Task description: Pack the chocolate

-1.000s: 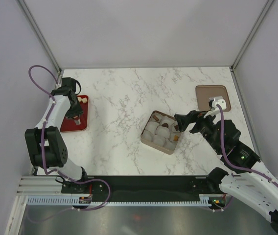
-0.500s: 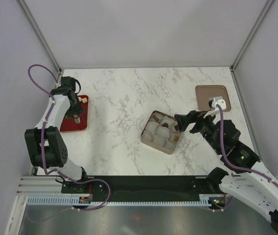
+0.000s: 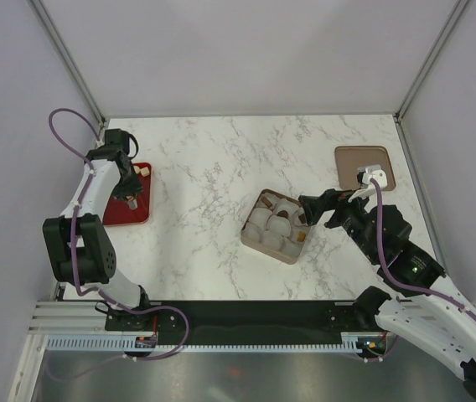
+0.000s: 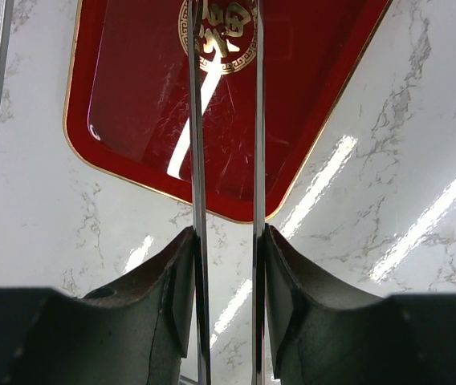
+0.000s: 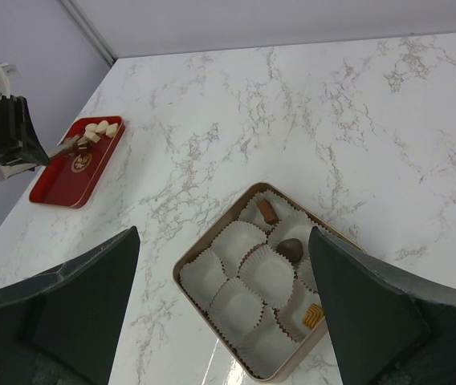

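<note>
Cream-tan chocolate (image 3: 142,170) pieces lie at the far end of a red tray (image 3: 137,215), seen too as chocolate pieces (image 5: 99,128) from the right wrist. My left gripper (image 3: 127,197) is shut on thin metal tongs (image 4: 197,160) that reach over the red tray (image 4: 132,120). The tongs' tips run out of the top of that view, so a piece between them cannot be made out. The tan box (image 3: 256,244) of white paper cups holds four pieces: two brown bars (image 5: 269,210), a dark round one (image 5: 291,248) and a tan wavy one (image 5: 313,314). My right gripper (image 5: 224,234) hangs wide open above the box (image 5: 181,269).
The box's tan lid (image 3: 364,167) lies at the back right, near the right wall. The red tray sits close to the table's left edge and the left wall. White marble table (image 3: 213,167) stretches between tray and box.
The left gripper has pinched the tongs slightly tighter and barely shifted over the tray. The right arm has not moved.
</note>
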`<state>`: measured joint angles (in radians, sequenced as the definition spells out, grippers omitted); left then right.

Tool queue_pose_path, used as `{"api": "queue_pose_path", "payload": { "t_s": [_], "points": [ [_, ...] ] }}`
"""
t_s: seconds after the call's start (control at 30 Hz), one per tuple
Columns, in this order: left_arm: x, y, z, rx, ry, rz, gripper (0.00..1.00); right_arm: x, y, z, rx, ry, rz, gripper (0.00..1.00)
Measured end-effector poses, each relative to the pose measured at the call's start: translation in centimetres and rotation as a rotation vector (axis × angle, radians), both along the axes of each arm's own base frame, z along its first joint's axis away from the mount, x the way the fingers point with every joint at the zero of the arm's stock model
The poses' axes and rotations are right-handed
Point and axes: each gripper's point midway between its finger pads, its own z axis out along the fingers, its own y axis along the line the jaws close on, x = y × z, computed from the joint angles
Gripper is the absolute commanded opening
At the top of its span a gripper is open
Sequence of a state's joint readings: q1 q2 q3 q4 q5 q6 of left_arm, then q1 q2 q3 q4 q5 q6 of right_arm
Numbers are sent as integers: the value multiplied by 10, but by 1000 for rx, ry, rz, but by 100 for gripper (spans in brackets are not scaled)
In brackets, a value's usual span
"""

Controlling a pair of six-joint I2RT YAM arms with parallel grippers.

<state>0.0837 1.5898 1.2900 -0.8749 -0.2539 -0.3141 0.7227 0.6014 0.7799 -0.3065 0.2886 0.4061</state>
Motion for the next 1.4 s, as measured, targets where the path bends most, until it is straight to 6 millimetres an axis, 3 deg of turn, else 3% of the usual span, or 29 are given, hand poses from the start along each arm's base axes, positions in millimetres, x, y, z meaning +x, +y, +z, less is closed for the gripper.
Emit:
{"api": "queue_pose_path", "payload": {
  "t_s": [0.47, 0.83, 1.1, 1.27, 1.4],
  "points": [
    [-1, 0, -5, -1, 27, -1, 36, 0, -1, -1, -4, 0, -4, 95],
    [-5, 0, 16, 3, 10, 1, 31, 1, 0, -1, -5, 2, -4, 95],
    [-13, -3, 20, -4, 32, -5, 29, 1, 1, -2, -6, 5, 0, 95],
    [-7, -26, 58, -17, -50, -77, 29, 3, 3, -5, -18, 16, 0, 95],
    [2, -74, 99, -57, -170, -219, 29, 5, 0, -5, -29, 16, -15, 95]
  ]
}}
